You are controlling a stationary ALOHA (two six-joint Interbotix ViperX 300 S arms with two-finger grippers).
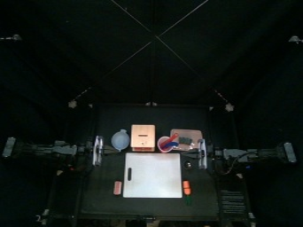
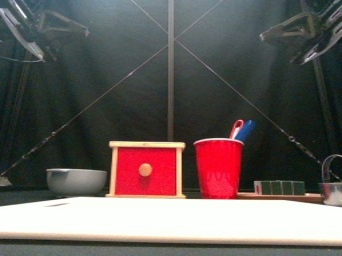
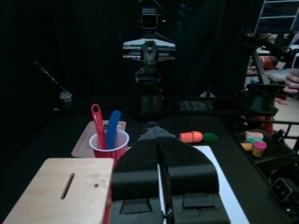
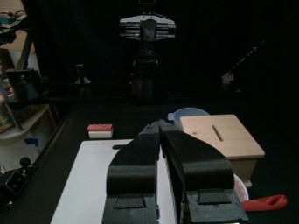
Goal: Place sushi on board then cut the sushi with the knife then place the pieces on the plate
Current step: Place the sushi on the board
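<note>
Black curtains fill the upper half of the top view, with the black table below. At the table's centre lies the white cutting board, with a small red and white toy at its left edge and an orange toy at its right. Above the board run a blue-grey bowl, a wooden box, a red cup and the pink tray. The left gripper hangs at mid-left and the right gripper at mid-right, both apart from these things.

The front view has the board across the bottom. Behind it, from left to right, stand the bowl, the box (red drawer front facing the camera) and the cup, which holds a red knife and a blue knife. The toy sushi roll of dark green blocks lies on the tray at lower right. A metal cutter shows at the right edge.

The left wrist view shows that gripper's jaws pressed together with nothing between them; the cup is left of centre and the box is at lower left.

The right wrist view shows its jaws likewise closed and empty, with the board at lower left and the box at the right.
</note>
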